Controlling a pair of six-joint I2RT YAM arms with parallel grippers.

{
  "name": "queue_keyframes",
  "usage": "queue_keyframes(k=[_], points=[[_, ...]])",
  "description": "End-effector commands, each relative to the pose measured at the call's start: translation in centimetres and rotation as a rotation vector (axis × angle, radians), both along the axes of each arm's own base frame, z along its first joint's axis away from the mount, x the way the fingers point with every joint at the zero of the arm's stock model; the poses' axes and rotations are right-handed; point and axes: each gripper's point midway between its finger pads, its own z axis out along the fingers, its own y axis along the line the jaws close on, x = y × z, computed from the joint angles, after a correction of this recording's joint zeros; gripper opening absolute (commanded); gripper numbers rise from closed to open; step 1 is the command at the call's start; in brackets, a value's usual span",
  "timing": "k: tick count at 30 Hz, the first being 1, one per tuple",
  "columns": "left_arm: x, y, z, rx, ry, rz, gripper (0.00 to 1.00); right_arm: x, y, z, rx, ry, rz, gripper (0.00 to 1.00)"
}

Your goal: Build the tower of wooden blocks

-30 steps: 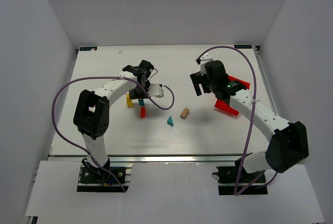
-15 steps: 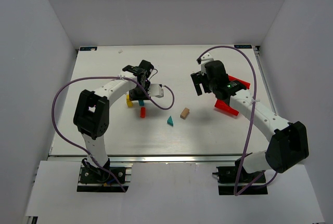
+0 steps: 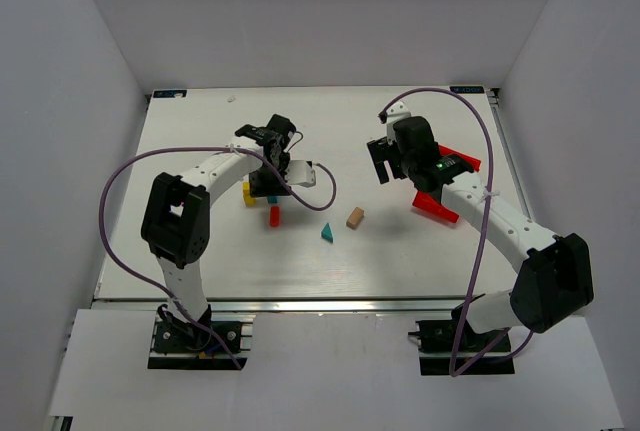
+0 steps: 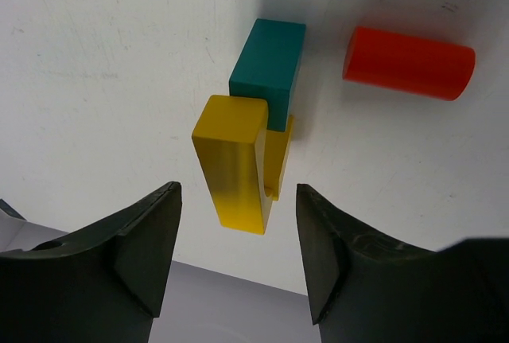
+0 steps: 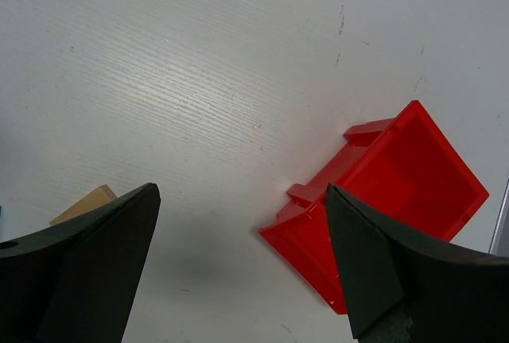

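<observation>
In the left wrist view the yellow arch (image 4: 235, 164) stands on end on the table, against a teal block (image 4: 269, 72). A red cylinder (image 4: 408, 62) lies apart to the right. My left gripper (image 4: 237, 200) is open; its fingers flank the arch's near end with a gap on each side. From above, the left gripper (image 3: 268, 173) hovers over the yellow arch (image 3: 248, 193), teal block (image 3: 271, 198) and red block (image 3: 274, 215). A teal triangle (image 3: 327, 233) and tan cube (image 3: 354, 217) lie mid-table. My right gripper (image 3: 383, 163) is open and empty above bare table.
A red plastic bin (image 5: 382, 200) lies tilted on the table under the right gripper's (image 5: 240, 196) right finger, with the tan cube (image 5: 83, 204) peeking out by the left finger. From above, the bin (image 3: 440, 203) sits beside the right forearm. Purple cables loop off both arms.
The left gripper's jaws have parted and stand off the yellow arch. Both arms have hardly moved, and the blocks stay in place.
</observation>
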Motion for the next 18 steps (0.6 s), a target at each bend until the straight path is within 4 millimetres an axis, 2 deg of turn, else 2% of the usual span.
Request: queue_keyframes(k=[1,6,18], points=[[0.3,-1.3,2.4,-0.074,-0.035,-0.028,0.70,0.7,-0.1,2.5,0.032,-0.063,-0.022,0.89],[-0.3,-2.3,2.8,-0.125,0.005,-0.056,0.75,0.6,-0.2,2.4,0.031,-0.060,-0.024,0.89],[-0.8,-2.7,2.1,-0.141,0.034,-0.072,0.76,0.4,-0.2,2.5,0.034,-0.059,-0.017,0.89]])
